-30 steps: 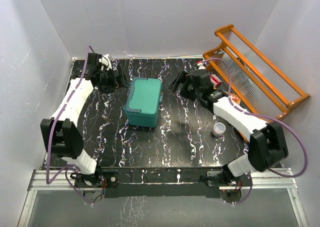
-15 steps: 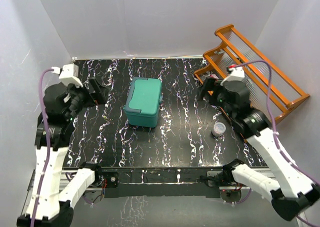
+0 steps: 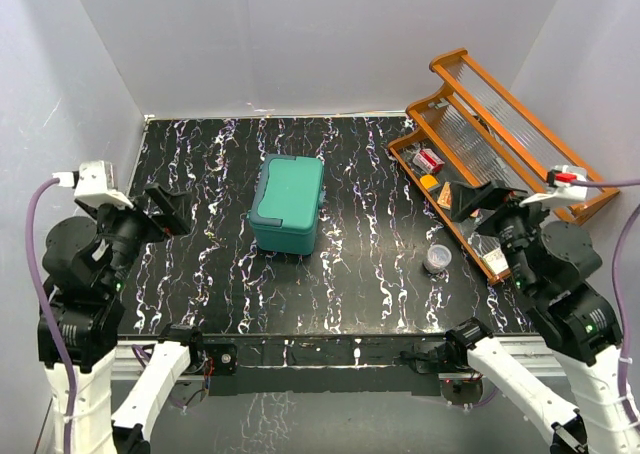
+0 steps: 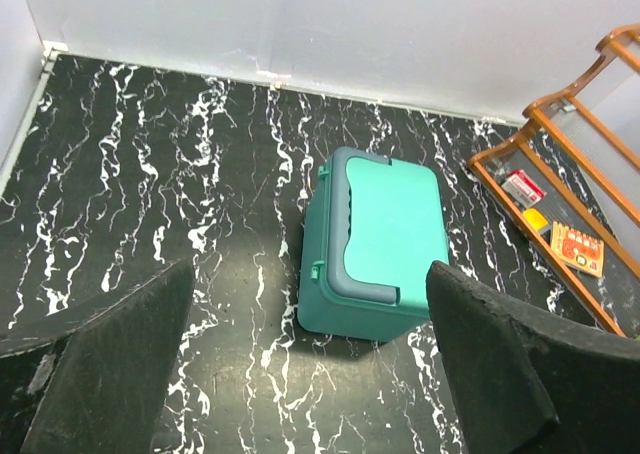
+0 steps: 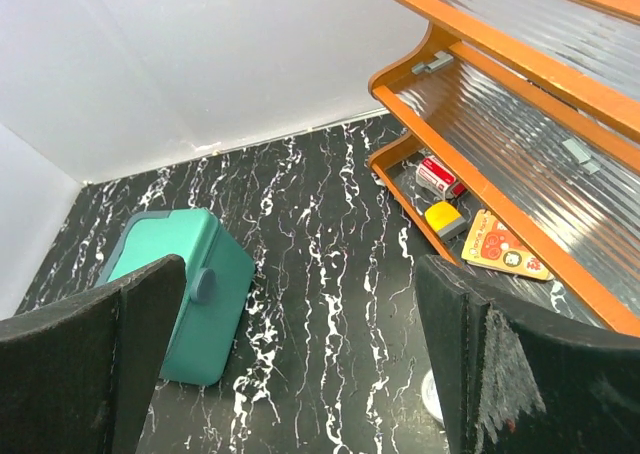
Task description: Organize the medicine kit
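The medicine kit (image 3: 287, 202) is a teal-green box with its lid shut, standing in the middle of the black marbled table. It also shows in the left wrist view (image 4: 380, 239) and in the right wrist view (image 5: 170, 289). My left gripper (image 3: 165, 212) is open and empty, raised high over the table's left side, well apart from the kit. In its wrist view the left gripper (image 4: 305, 374) frames the kit from above. My right gripper (image 3: 480, 199) is open and empty, raised over the right side near the rack. The right gripper (image 5: 300, 374) holds nothing.
An orange wooden rack (image 3: 500, 139) stands at the right. Its bottom shelf holds a red-and-white box (image 3: 430, 159), a yellow item (image 3: 428, 182) and an orange card (image 3: 447, 196). A small round jar (image 3: 437, 257) sits on the table right of the kit. White walls enclose the table.
Both arms have pulled back from beside the kit toward the table's sides and risen high. The kit and the jar have not moved.
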`<state>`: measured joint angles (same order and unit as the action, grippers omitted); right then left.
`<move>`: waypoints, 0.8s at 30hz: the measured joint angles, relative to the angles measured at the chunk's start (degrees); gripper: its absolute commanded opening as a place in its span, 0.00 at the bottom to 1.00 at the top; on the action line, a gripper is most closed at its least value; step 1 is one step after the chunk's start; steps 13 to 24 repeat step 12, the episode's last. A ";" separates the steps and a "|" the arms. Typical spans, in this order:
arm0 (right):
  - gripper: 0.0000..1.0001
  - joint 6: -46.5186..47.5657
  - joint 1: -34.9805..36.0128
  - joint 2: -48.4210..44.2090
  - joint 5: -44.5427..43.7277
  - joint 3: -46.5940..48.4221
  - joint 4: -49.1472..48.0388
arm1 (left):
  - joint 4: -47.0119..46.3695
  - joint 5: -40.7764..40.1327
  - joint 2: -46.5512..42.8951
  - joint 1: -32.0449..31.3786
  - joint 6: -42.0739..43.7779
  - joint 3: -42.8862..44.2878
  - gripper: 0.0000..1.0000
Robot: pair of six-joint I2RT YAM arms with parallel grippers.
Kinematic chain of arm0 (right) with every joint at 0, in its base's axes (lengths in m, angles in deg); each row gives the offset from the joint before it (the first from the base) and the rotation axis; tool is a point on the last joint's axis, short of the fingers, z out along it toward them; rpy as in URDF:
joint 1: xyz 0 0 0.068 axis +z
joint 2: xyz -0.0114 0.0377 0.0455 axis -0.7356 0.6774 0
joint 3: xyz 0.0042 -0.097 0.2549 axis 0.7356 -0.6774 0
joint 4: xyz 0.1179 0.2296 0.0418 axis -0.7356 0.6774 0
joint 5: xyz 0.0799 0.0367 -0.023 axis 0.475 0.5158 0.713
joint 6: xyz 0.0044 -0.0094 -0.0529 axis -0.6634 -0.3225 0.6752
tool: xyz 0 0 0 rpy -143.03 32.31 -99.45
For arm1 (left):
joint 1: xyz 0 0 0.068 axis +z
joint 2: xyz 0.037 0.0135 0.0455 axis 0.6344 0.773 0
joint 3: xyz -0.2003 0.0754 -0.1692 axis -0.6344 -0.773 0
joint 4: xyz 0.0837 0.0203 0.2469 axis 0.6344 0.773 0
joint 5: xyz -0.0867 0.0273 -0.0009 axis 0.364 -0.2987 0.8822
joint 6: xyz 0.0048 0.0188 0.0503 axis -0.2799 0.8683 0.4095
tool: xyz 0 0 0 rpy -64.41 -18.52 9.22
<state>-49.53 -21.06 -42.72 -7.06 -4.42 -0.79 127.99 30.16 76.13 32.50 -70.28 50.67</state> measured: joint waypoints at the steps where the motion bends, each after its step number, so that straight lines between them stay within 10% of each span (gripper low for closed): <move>1: 0.98 0.02 0.00 -0.81 -0.11 0.00 0.15 | 0.39 -0.17 -0.59 0.00 0.00 0.26 0.99; 24: 0.98 0.85 0.00 -6.86 0.11 0.00 -0.02 | 1.29 -0.44 -6.75 0.00 -0.20 0.87 0.99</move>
